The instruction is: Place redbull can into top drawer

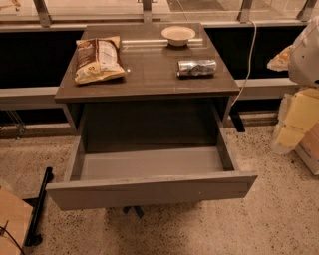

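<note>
The claw lies partly out of view. A pale rounded shape (306,52) is cut off by the right edge: the claw. Markings on the redbull can (197,67) are too faint to read.

Office-type work corner beside a glazed wall

A grey cabinet (149,74) stands on a speckled terrazzo floor (279,219). Beyond the worktop's far edge runs a row of metal window posts (42,12). Past its right edge a cardboard box stands on the floor and a white cable (249,55) hangs down. The gripper is partly out of frame
</note>
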